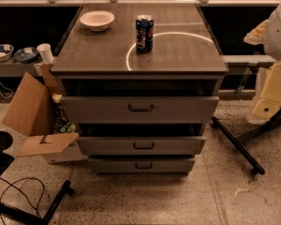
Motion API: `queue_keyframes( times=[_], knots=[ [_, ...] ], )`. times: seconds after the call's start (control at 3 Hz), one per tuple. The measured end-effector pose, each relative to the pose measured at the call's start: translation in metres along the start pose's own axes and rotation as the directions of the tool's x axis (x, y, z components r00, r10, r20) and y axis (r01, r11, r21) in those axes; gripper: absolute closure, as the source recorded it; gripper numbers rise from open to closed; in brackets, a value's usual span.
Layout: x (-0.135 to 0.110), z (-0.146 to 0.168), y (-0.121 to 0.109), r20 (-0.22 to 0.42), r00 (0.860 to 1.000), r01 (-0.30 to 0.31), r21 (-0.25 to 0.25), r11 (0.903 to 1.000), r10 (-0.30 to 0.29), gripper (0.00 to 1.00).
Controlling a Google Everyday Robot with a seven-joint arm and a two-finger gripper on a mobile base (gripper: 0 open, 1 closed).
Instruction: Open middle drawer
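Observation:
The grey cabinet (139,55) has three drawers, one above the other. The middle drawer (103,146) has a flat grey front with a small dark handle (144,146) at its centre. A dark gap shows above its front, under the top drawer (98,109). The bottom drawer (112,165) is the narrowest. My arm shows as a white and cream shape at the right edge. My gripper (268,104) hangs there, well to the right of the cabinet and apart from every drawer handle.
A blue soda can (144,33) and a white bowl (97,20) stand on the cabinet top. An open cardboard box (33,111) sits against the cabinet's left side. Black stand legs (236,146) lie on the floor at right, and a black chair base with a cable (18,196) at bottom left.

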State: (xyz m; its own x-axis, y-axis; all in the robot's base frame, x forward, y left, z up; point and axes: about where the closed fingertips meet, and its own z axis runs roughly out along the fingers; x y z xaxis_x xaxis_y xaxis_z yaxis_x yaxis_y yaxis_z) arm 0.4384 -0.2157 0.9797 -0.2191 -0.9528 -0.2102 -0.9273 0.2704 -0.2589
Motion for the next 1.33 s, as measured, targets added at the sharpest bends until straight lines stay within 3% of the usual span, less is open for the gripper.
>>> queue_keyframes(
  times=[0.33, 0.67, 1.0, 1.33],
  knots=[
    [0.000, 0.000, 0.000, 0.000, 1.000, 0.000, 0.000, 1.0000, 0.000, 0.00],
    [0.000, 0.029, 0.003, -0.001, 1.000, 0.012, -0.024, 0.9996, -0.012, 0.00],
    [-0.005, 0.097, 0.020, 0.022, 0.999, 0.031, -0.064, 0.9975, -0.030, 0.00],
    [-0.007, 0.158, 0.040, 0.023, 0.999, 0.030, -0.069, 0.9971, -0.029, 0.00]
  ],
)
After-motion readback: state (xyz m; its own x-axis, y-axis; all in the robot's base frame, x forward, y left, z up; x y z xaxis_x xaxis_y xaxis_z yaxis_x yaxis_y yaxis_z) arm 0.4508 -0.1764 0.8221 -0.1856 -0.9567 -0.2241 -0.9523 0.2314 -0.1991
